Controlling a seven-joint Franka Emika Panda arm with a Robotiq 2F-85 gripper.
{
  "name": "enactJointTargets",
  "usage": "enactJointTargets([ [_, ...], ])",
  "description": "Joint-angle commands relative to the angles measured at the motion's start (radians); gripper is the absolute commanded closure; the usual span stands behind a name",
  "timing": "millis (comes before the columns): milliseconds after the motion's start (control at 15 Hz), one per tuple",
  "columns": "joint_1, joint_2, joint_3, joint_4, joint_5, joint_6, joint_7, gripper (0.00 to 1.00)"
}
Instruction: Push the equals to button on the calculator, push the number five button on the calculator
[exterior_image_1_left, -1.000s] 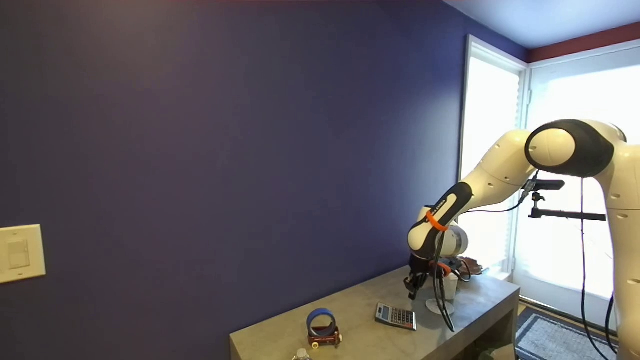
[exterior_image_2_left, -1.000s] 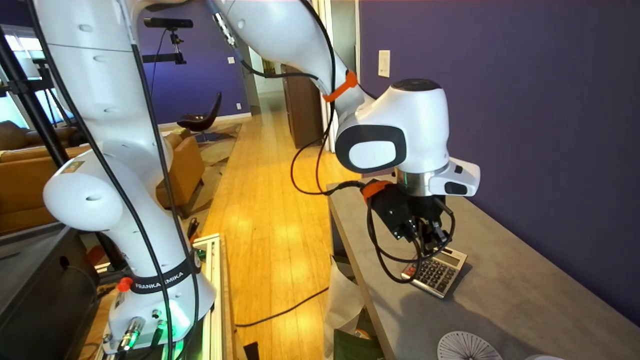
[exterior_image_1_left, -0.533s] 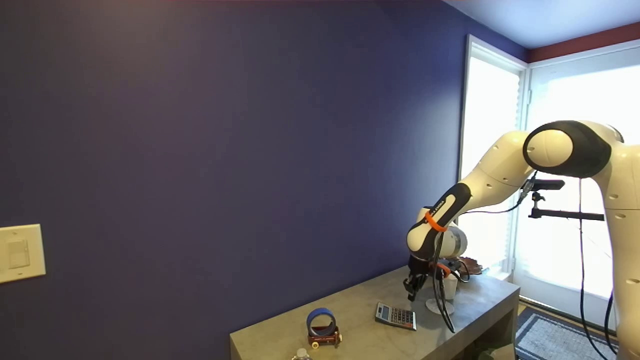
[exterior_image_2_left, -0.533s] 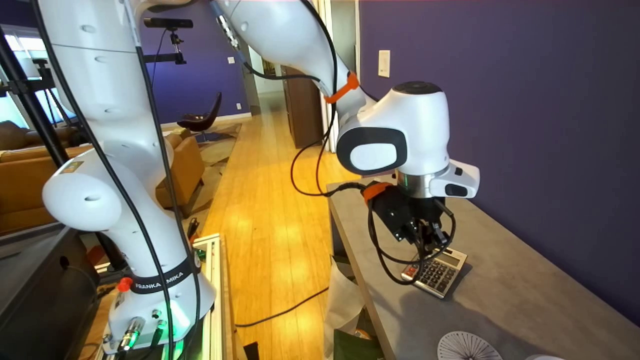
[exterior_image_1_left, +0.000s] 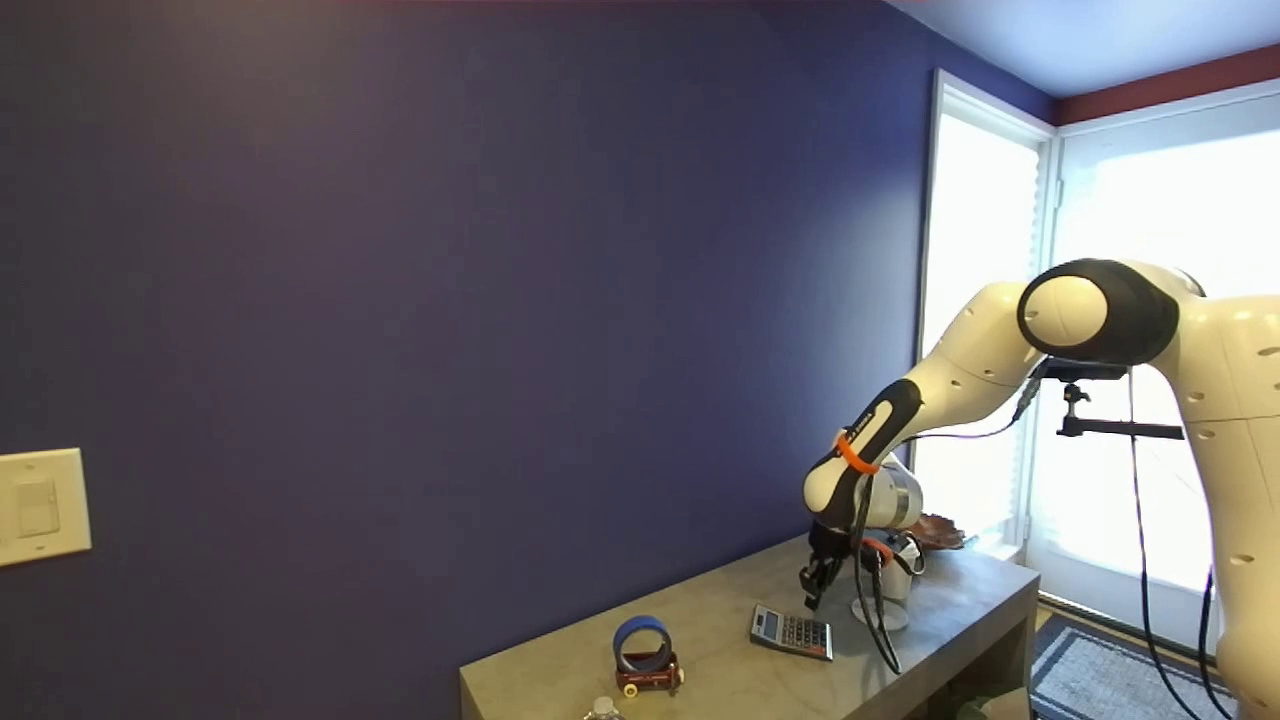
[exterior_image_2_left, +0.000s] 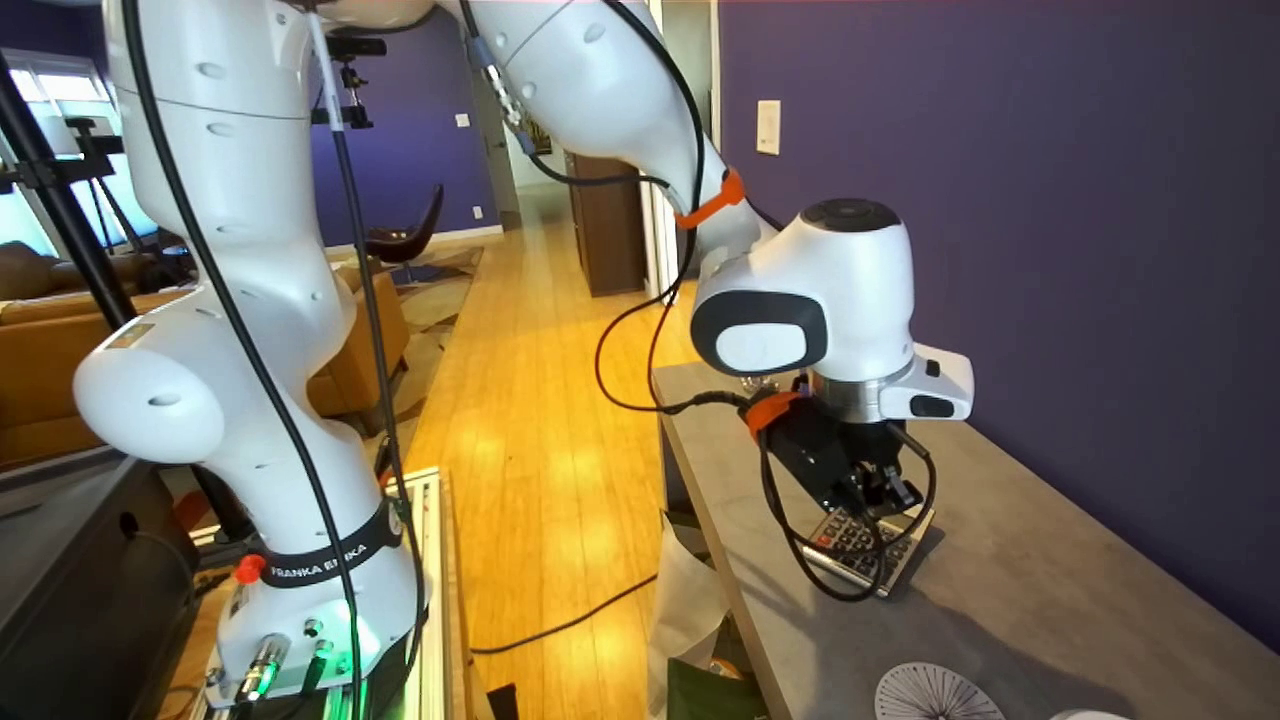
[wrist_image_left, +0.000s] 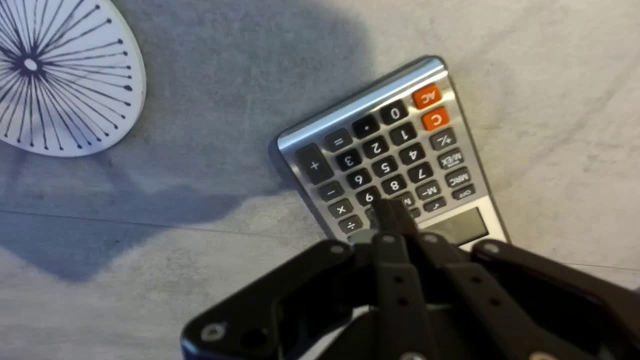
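Note:
The calculator is a silver-grey slab with dark keys and two orange keys. It lies flat on the table and shows in both exterior views, partly behind the gripper and cables in one of them. In the wrist view its keys appear upside down. The equals button and the five button are uncovered. My gripper is shut and empty, fingertips together. In the wrist view the tips overlap the key row beside the 9, hiding part of the display end. The gripper appears above the calculator, apart from it.
A white round coaster with dark spokes lies beside the calculator. A white cup stands behind the arm, with a brown bowl farther back. A blue ring sits on a small red wagon. A purple wall borders the table.
The arm has lowered and moved farther over the calculator, most of it in the last half second. The gripper stays shut and the calculator has not moved.

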Motion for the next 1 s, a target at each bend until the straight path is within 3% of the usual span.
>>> enactJointTargets([
  [0,-0.065,0.074,0.062,0.057,0.028,0.060,-0.051,1.00],
  [467,-0.128,0.150,0.112,0.101,-0.013,0.099,-0.028,1.00],
  [933,-0.144,0.183,0.111,0.120,-0.051,0.098,-0.010,1.00],
])
